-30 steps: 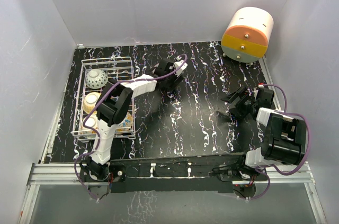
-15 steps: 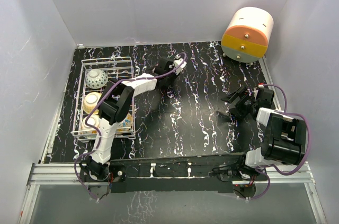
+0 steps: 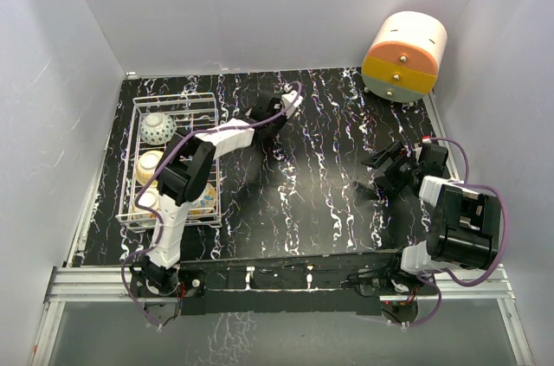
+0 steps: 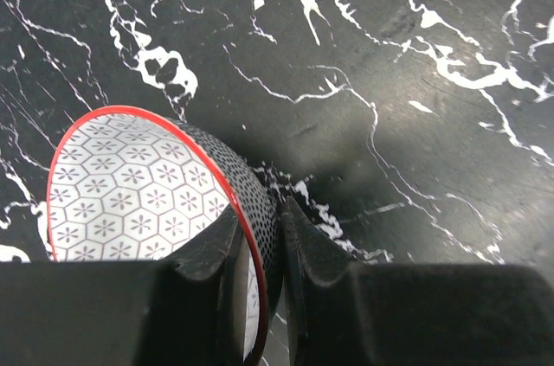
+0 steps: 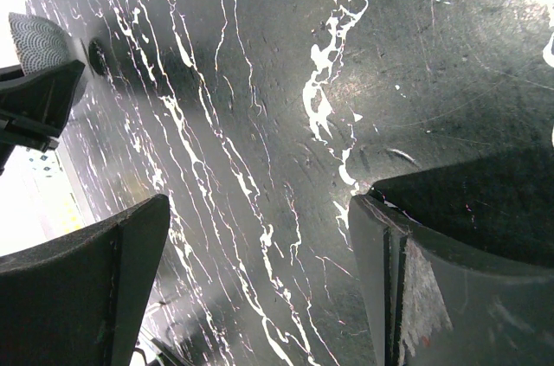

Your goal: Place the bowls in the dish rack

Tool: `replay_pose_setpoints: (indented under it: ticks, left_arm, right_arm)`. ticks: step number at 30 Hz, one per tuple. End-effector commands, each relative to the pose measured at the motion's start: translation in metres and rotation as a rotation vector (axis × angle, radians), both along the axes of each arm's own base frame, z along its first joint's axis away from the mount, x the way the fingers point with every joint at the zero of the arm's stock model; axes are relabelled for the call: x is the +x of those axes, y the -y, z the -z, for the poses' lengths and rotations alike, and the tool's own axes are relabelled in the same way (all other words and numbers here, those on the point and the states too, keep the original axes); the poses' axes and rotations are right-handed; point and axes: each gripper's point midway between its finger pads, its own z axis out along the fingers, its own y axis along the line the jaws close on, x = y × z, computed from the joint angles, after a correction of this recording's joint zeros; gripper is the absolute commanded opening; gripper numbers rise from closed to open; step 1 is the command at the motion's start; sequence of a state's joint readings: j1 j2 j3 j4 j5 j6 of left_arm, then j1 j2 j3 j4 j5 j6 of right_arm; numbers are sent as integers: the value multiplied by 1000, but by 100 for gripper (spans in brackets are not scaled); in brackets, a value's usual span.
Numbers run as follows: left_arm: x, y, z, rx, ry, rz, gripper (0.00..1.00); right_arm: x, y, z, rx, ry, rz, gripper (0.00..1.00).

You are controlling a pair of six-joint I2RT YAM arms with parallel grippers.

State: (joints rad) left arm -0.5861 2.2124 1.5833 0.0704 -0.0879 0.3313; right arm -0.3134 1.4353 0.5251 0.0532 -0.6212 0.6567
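I've just closed the left tool [image 4: 260, 221] on the red-rimmed bowl [image 4: 130, 184]'s wall; the dish rack [image 3: 173, 98] waits at eight o'clock.

Pale grey walls [image 3: 260, 3] enclose a black, white-veined table [image 3: 320, 202] with a small rounded chest of drawers.

Two slim robot arms on black bases. The left arm [image 3: 177, 210], at seven o'clock in the overhead view, is built of white tube-shaped links joined by blocky black joints, and a purple cable [image 3: 176, 151] loops loosely along it. The right arm [image 3: 465, 227], at four o'clock, has a large boxy black housing, shorter white links and a second purple cable [image 3: 504, 226]. The left gripper [image 4: 258, 215] has two matte black fingers with narrow, angular tips. The right gripper [image 5: 260, 210] has broad black fingers [image 5: 86, 288]; the finger at four o'clock of its wrist view shows a scuffed grey inner pad.
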Motion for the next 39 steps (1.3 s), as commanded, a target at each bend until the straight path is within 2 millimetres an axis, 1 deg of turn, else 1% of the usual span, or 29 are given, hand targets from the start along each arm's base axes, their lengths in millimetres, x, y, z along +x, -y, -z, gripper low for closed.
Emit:
replay_pose_setpoints:
  ticks: [1, 4, 7, 9, 10, 12, 13, 14, 15, 17, 19, 20, 21, 22, 24, 25, 26, 29, 31, 32, 34, 39]
  left_arm:
    - [-26, 4, -54, -154, -61, -27, 0]
    - [-37, 9, -101, -281, -30, -27, 0]
    - [-52, 12, -146, -428, -12, 3, 0]
    - [-62, 10, -177, -544, -5, 28, 0]
    - [-67, 7, -190, -598, -9, 31, 0]
    - [-73, -5, -217, -718, -16, 30, 0]
    - [-77, -14, -228, -788, -28, 26, 0]
    - [-81, -28, -247, -865, -15, 14, 0]
    - [-82, -43, -261, -944, 8, 4, 0]
    - [-86, -76, -276, -1089, 4, -62, 0]
    - [-88, -108, -283, -1186, 13, -115, 0]
    - [-86, -125, -280, -1227, 8, -156, 0]
    - [-92, -133, -288, -1272, 15, -156, 0]
    - [-93, -147, -291, -1313, 23, -179, 0]
    - [-94, -168, -290, -1397, 29, -225, 0]
    - [-95, -177, -289, -1440, 29, -244, 0]
    - [-96, -187, -281, -1482, 24, -276, 0]
    - [-95, -213, -269, -1620, 14, -343, 0]
    - [-93, -220, -263, -1694, 3, -347, 0]
    - [-91, -223, -257, -1722, -12, -360, 0]
    - [-89, -227, -253, -1761, -4, -363, 0]
    - [-76, -232, -237, -1784, -33, -422, 0]
  right_arm:
    - [7, 2, -7, -17, 40, -8, 87]
    - [7, 1, -9, -16, 46, -11, 87]
    - [7, 1, -10, -17, 51, -12, 87]
    - [7, 1, -11, -15, 53, -13, 87]
    - [7, 1, -11, -15, 53, -14, 87]
    - [6, 0, -12, -13, 55, -16, 87]
    - [7, 0, -13, -13, 58, -17, 87]
    - [6, -1, -13, -14, 58, -19, 87]
    - [6, 0, -14, -15, 60, -20, 87]
    - [5, -1, -13, -17, 61, -23, 87]
    - [3, -2, -12, -15, 59, -25, 87]
    - [3, -2, -12, -13, 57, -27, 87]
    - [2, -2, -12, -11, 56, -28, 87]
    - [2, -3, -12, -11, 57, -28, 87]
    - [1, -3, -12, -14, 61, -29, 87]
    - [1, -3, -13, -16, 61, -29, 87]
    - [1, -3, -13, -17, 63, -29, 87]
    - [0, -2, -15, -23, 62, -31, 87]
    - [0, -2, -15, -28, 62, -30, 87]
    - [-1, -2, -16, -29, 61, -29, 87]
    - [-1, -1, -17, -35, 64, -28, 87]
    - [-2, 0, -17, -44, 59, -22, 87]
